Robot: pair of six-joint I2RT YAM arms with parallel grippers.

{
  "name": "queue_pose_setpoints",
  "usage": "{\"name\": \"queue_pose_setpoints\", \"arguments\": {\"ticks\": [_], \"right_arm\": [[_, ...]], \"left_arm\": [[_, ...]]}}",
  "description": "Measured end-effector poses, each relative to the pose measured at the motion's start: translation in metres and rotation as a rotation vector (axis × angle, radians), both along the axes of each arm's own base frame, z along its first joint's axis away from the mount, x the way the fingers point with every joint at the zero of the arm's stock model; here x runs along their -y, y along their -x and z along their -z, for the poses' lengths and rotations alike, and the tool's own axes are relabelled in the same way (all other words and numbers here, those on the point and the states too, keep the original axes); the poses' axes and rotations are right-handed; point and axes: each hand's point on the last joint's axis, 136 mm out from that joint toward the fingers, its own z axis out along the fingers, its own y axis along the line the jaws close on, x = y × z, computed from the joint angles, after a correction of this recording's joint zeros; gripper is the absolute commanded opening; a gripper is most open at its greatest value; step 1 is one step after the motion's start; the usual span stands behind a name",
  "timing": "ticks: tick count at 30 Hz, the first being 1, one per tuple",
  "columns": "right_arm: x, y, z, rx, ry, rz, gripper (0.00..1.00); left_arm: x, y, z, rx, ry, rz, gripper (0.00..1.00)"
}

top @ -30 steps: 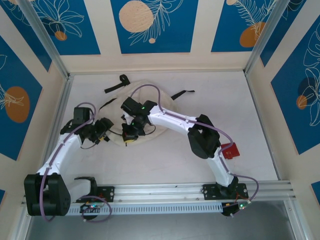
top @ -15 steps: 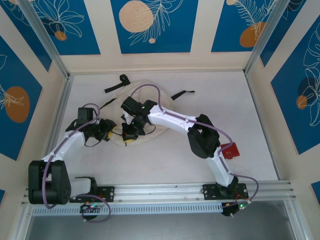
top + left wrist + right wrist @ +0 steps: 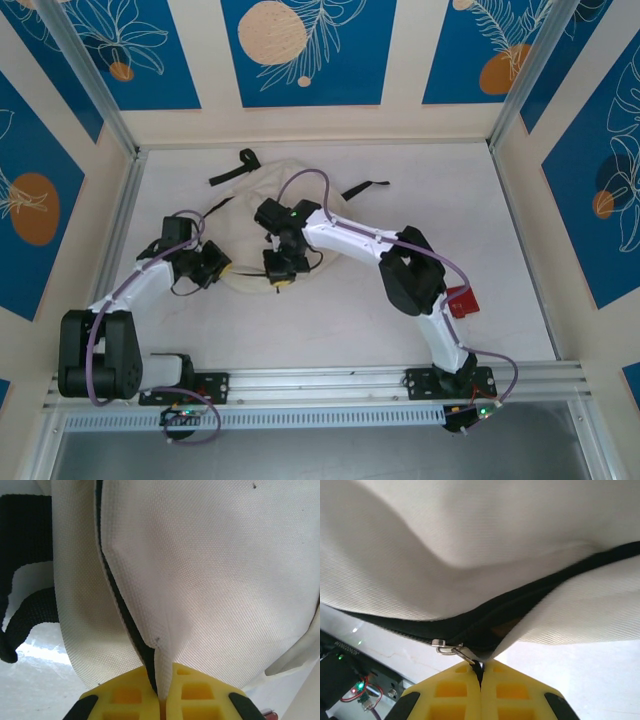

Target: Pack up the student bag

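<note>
Working the zip of the student bag [image 3: 262,182], lying just ahead of both finger pairs. Pinching bag cloth beside the zip line [image 3: 131,630] with left gripper [image 3: 159,692], metal zip pull [image 3: 452,649] with right gripper [image 3: 481,672]. Next, likely: drag pull along, holding cloth taut.

My top camera sits above and behind my bases, looking down and forward over the whole table [image 3: 330,320], far enough off that the student bag [image 3: 245,283] looks small. My wrist cameras peer along my left gripper [image 3: 159,692] and right gripper [image 3: 481,680], almost against that same cream cloth, the left one apparently at its left edge.
</note>
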Motion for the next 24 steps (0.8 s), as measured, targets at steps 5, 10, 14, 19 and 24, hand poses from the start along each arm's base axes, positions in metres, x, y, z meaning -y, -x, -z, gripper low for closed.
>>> {"name": "queue_pose_setpoints", "arguments": {"ticks": [5,10,14,19,24], "right_arm": [[0.013,-0.008,0.003,0.006,0.039,0.039,0.00],[0.018,-0.013,0.004,0.003,0.052,0.071,0.00],[0.021,-0.017,0.004,0.001,0.055,0.092,0.00],[0.024,-0.023,0.004,0.010,0.066,0.117,0.00],[0.023,-0.028,-0.008,0.049,0.082,0.124,0.00]], "left_arm": [[0.000,0.001,0.001,-0.001,-0.005,0.004,0.02],[0.000,0.002,0.001,-0.006,-0.006,0.006,0.01],[0.000,0.003,-0.002,0.001,-0.009,0.009,0.01],[0.001,0.005,-0.007,0.014,-0.009,0.012,0.00],[0.000,0.007,-0.013,0.031,-0.019,0.014,0.00]]}}
